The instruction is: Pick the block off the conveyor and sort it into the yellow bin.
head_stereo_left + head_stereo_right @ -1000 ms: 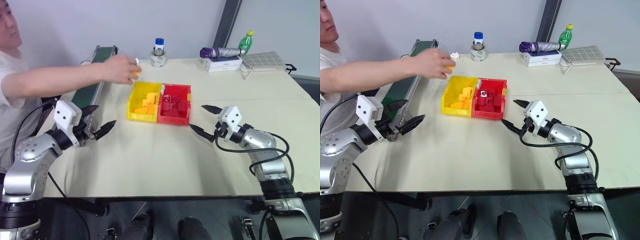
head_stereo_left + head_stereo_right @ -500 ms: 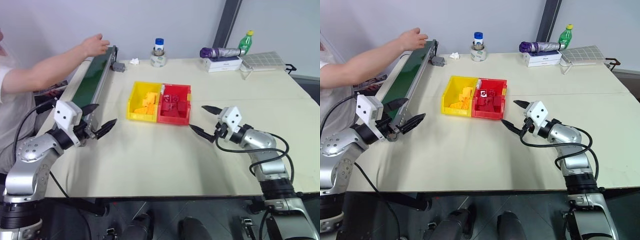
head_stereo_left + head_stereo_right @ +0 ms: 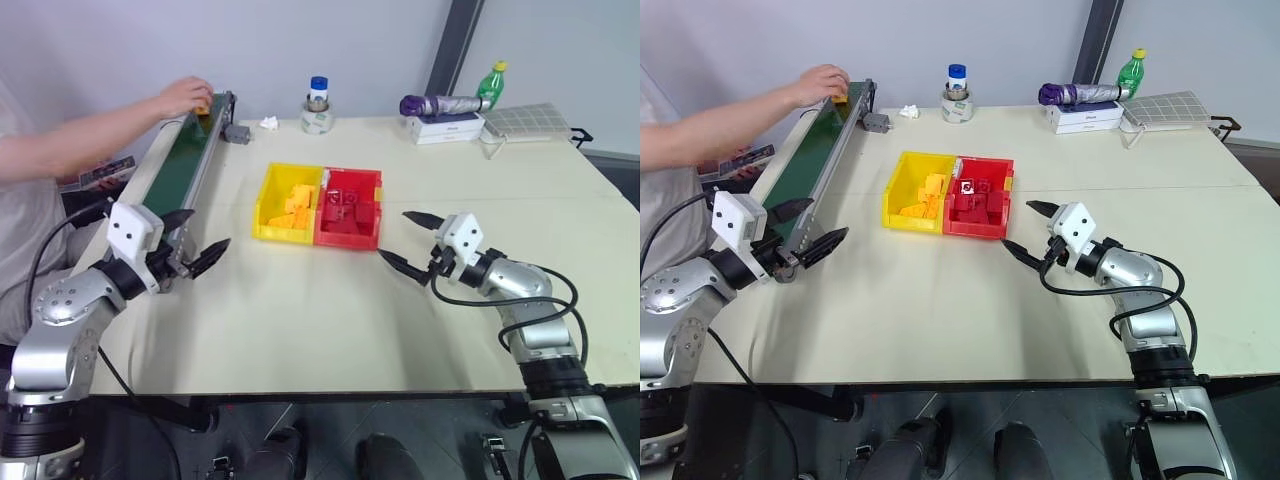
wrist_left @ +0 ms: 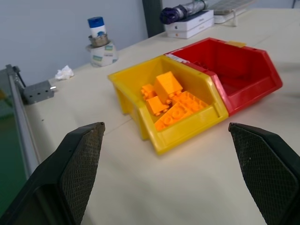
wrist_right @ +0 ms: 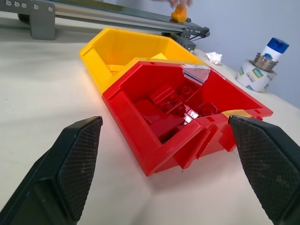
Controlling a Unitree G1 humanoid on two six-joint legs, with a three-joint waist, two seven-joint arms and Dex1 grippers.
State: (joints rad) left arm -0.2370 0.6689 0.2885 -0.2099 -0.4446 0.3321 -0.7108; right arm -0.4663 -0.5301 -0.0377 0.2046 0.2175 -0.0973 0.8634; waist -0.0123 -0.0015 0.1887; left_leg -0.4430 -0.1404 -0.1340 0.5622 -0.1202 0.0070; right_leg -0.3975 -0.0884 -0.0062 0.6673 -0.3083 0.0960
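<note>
The block (image 3: 203, 103) sits at the far end of the conveyor (image 3: 178, 170), under a person's hand (image 3: 182, 95) that is touching it. The conveyor runs along the table's (image 3: 330, 320) left side. The yellow bin (image 3: 288, 205), with orange pieces in it, sits mid-table joined to the red bin (image 3: 350, 208) on its right. The left gripper (image 3: 200, 240) hovers beside the conveyor's near end, fingers spread wide and empty. The right gripper (image 3: 408, 240) hangs just right of the red bin, fingers also wide apart and empty.

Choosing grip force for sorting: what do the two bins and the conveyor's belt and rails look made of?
The yellow bin and red bin: likely moulded plastic, glossy, with highlights on smooth walls. The conveyor: dark green matte belt, probably rubber or PVC; grey side rails look like metal, with a dull sheen.
</note>
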